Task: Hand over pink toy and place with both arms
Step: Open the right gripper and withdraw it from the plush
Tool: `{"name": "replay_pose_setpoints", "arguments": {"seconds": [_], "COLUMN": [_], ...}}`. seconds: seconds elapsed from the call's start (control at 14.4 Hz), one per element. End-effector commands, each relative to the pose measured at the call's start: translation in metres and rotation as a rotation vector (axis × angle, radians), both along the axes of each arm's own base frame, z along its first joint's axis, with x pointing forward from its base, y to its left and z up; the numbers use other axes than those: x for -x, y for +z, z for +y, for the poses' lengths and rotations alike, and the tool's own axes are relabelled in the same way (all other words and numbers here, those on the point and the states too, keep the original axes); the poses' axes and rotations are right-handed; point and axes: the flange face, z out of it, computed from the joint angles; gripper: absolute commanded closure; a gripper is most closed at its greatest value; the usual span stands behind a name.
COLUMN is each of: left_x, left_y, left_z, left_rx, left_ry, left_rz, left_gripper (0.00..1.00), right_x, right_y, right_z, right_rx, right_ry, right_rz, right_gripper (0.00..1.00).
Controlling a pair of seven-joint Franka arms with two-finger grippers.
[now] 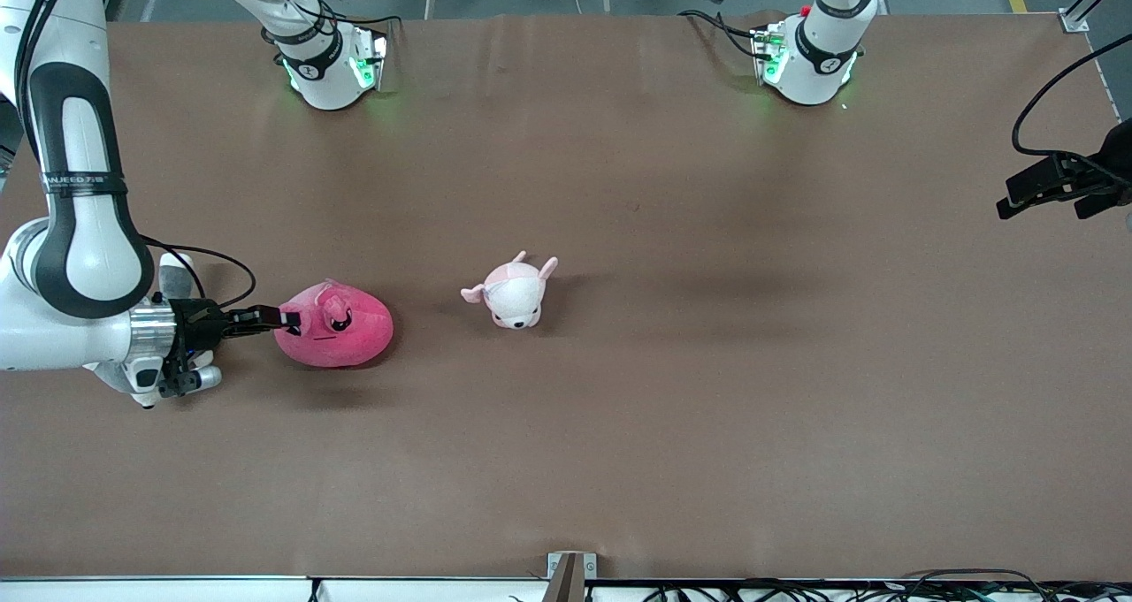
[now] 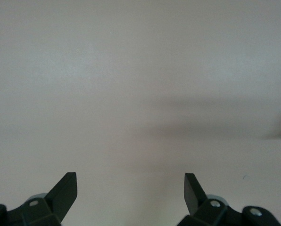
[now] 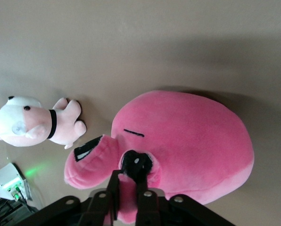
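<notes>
Right gripper (image 1: 287, 319) pinching pink toy (image 1: 340, 328) above table level, toward the right arm's end; left gripper (image 1: 1057, 191) waiting.

Right fingers (image 3: 114, 195) nearly closed on a small fold of fuzz at the toy's face end, by the dark eye; toy sits on the brown table (image 1: 707, 425), just beside the small pale plush (image 1: 513, 291), not touching it. Judged soft, light, squashy: it will sag and swing from a thin pinch, and the fabric may slip, so a deeper bite into the body or a nub looks safer for the handover. Left gripper hangs wide open over the left arm's end, holding nothing. No containers in view.
</notes>
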Motion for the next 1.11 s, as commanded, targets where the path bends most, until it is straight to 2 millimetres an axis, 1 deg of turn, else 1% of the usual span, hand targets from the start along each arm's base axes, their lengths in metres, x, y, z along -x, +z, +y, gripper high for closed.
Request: {"name": "replay_pose_setpoints", "arguments": {"seconds": [0.0,0.07,0.14,0.21,0.28,0.35,0.49,0.56,0.62,0.69,0.76,0.83,0.9,0.97,1.04], "left_x": [0.007,0.007,0.007,0.01,0.012,0.012,0.013,0.015,0.019,0.021,0.024,0.029,0.034,0.037,0.038], "left_y": [0.008,0.009,0.009,0.014,0.019,0.019,0.02,0.023,0.026,0.026,0.028,0.03,0.029,0.03,0.03], "left_z": [0.002,0.006,0.006,0.008,0.008,0.008,0.006,0.006,0.006,0.007,0.006,0.006,0.006,0.006,0.006], "left_rx": [-0.001,0.002,0.002,0.002,-0.002,-0.008,-0.011,-0.011,-0.01,-0.01,-0.009,-0.006,-0.005,-0.004,-0.004], "left_ry": [0.004,0.01,0.012,0.015,0.013,0.013,0.01,0.012,0.013,0.013,0.012,0.013,0.014,0.014,0.015], "left_rz": [-0.02,-0.022,-0.023,-0.031,-0.041,-0.041,-0.044,-0.049,-0.053,-0.052,-0.049,-0.05,-0.047,-0.047,-0.048], "left_gripper": [0.0,0.0,0.0,0.0,0.0,0.0,0.0,0.0,0.0,0.0,0.0,0.0,0.0,0.0,0.0], "right_x": [-0.01,-0.008,-0.005,0.0,0.005,0.012,0.028,0.038,0.047,0.051,0.051,0.049,0.048,0.048,0.049], "right_y": [0.043,0.074,0.093,0.109,0.135,0.166,0.204,0.226,0.243,0.252,0.262,0.279,0.29,0.296,0.299], "right_z": [-0.019,-0.021,-0.024,-0.031,-0.03,-0.029,-0.026,-0.028,-0.032,-0.036,-0.043,-0.049,-0.056,-0.061,-0.059], "right_rx": [-0.004,0.004,0.019,0.065,0.114,0.166,0.269,0.327,0.389,0.437,0.479,0.494,0.501,0.511,0.535], "right_ry": [-0.023,-0.013,-0.028,-0.07,-0.098,-0.124,-0.183,-0.205,-0.197,-0.189,-0.181,-0.176,-0.174,-0.189,-0.184], "right_rz": [-0.064,-0.101,-0.106,-0.08,-0.068,-0.059,-0.021,-0.033,-0.054,-0.071,-0.099,-0.143,-0.173,-0.187,-0.195], "right_gripper": [0.0,0.0,0.0,0.0,0.0,0.0,0.0,0.0,0.0,0.0,0.0,0.0,0.0,0.0,0.0]}}
